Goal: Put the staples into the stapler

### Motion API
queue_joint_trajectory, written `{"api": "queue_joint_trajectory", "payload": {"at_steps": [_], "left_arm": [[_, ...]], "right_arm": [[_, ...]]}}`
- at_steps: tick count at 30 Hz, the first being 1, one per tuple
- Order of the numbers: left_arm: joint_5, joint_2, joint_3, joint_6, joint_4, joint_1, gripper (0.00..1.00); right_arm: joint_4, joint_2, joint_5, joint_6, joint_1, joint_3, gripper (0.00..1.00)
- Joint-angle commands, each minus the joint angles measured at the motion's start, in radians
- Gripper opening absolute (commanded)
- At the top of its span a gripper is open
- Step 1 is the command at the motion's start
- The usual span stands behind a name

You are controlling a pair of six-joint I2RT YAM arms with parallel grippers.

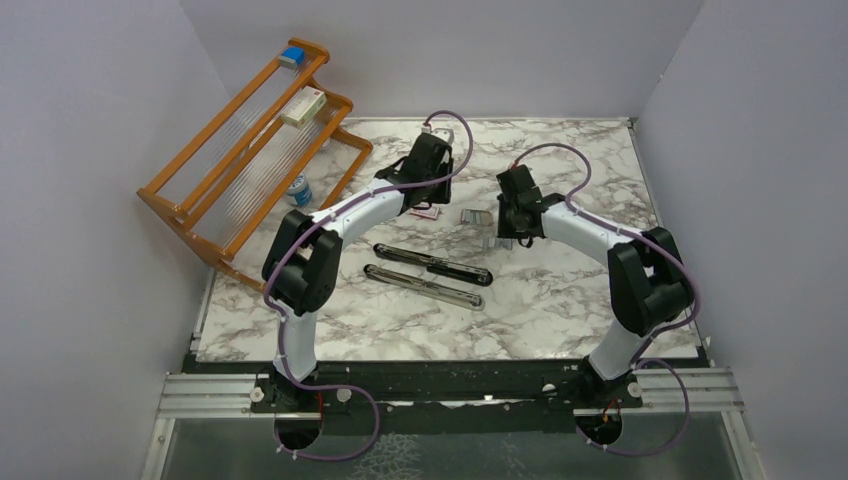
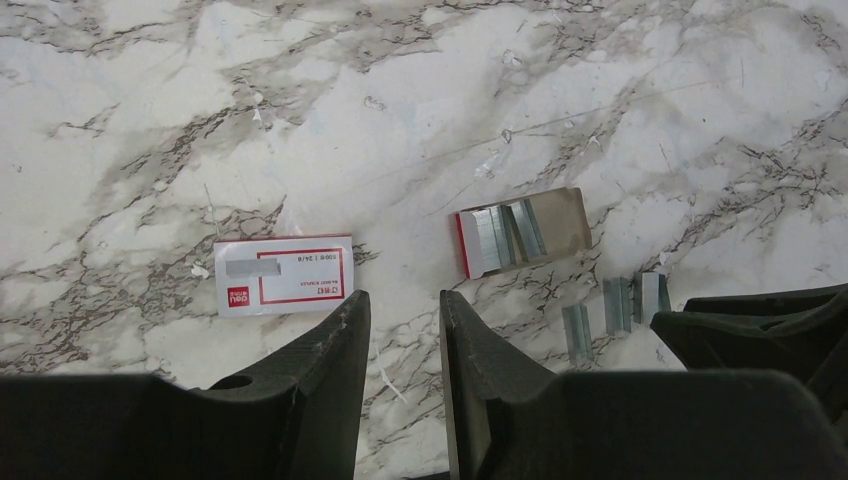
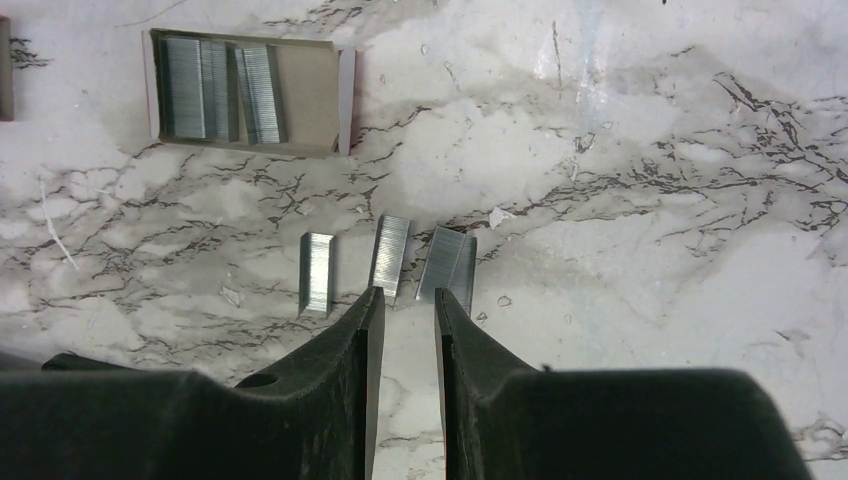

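The black stapler (image 1: 430,275) lies opened out in front of both arms as two long bars, the nearer one showing a silver rail. Three loose staples strips (image 3: 390,255) lie on the marble just ahead of my right gripper (image 3: 403,298), which is open by a narrow gap with nothing between its fingers. More staples sit in the grey tray (image 3: 300,100) beyond. My left gripper (image 2: 405,305) hovers open and empty between the red-and-white packet (image 2: 284,274) and the tray (image 2: 565,215). The loose strips (image 2: 610,305) lie to its right.
An orange wooden rack (image 1: 250,150) stands at the back left, with a cream-white box (image 1: 303,106) and a blue item (image 1: 291,56) on it. A small tin (image 1: 298,190) stands beneath it. Grey walls close in three sides.
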State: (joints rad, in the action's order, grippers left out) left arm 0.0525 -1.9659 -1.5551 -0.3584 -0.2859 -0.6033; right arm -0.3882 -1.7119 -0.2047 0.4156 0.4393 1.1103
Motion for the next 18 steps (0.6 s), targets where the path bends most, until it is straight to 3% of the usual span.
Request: {"api": "queue_joint_trajectory", "payload": {"at_steps": [1, 18], "left_arm": [[-0.023, 0.006, -0.015, -0.009, 0.005, 0.007, 0.34], [-0.029, 0.008, -0.013, -0.014, 0.01, 0.013, 0.34]], "right_arm": [[-0.044, -0.028, -0.07, 0.022, 0.011, 0.029, 0.28], [-0.045, -0.084, -0.06, 0.028, 0.015, 0.038, 0.28]]}}
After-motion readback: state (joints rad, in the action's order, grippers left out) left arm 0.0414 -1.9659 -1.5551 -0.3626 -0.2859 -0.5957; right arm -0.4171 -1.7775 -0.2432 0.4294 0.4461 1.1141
